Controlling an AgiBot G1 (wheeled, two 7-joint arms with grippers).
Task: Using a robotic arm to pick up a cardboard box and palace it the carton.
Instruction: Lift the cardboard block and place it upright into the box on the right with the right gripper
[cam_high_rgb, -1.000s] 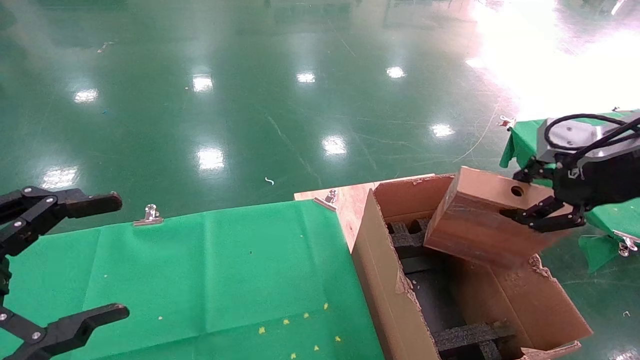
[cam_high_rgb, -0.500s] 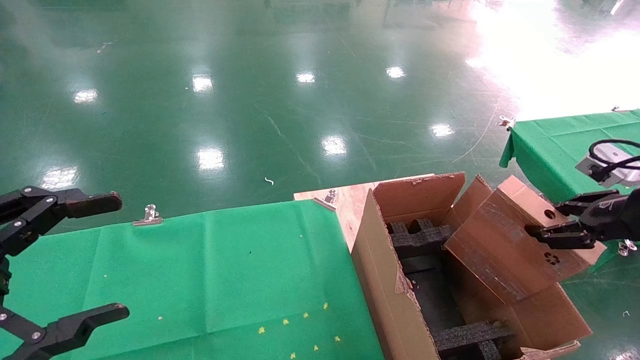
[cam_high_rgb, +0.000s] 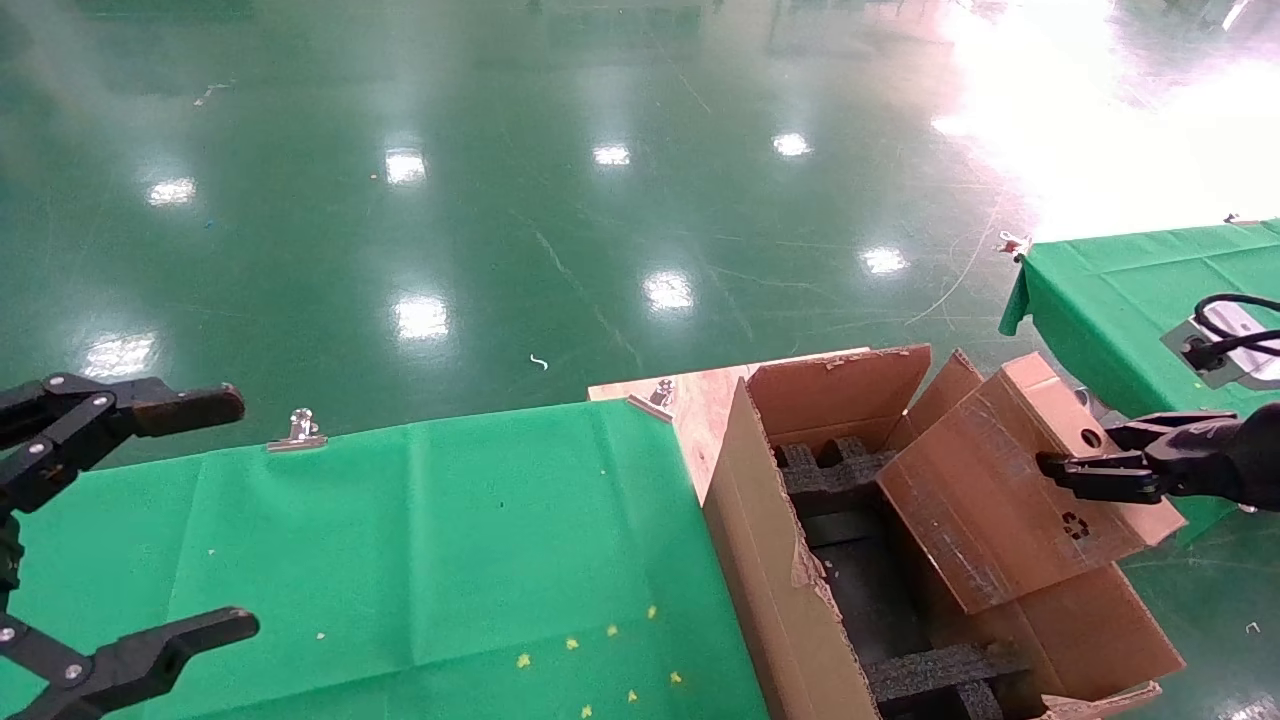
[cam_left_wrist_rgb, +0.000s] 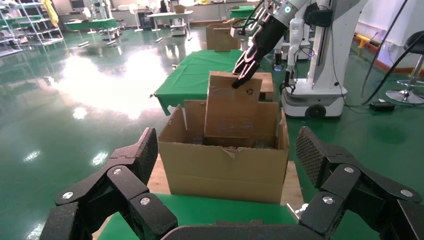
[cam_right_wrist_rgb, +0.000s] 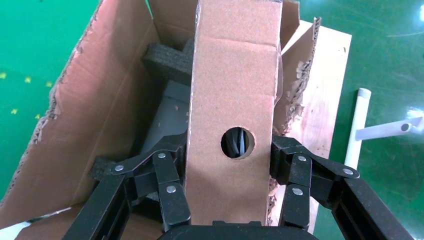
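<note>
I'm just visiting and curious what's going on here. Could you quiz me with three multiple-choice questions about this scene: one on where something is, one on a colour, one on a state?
1. Where is the cardboard box?
A. On the floor
B. Tilted over the carton, lower end inside
C. On the left table

2. What colour is the tablecloth?
A. Green
B. Red
C. White

3. How is the left gripper?
A. Holding a box
B. Holding a clip
C. Open, empty

Answers:
1 B, the right gripper holds it there.
2 A, green cloth.
3 C, fingers spread apart.

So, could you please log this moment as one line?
right gripper: shut on small brown cardboard box | box: tilted into large brown carton | left gripper: open, parked
</note>
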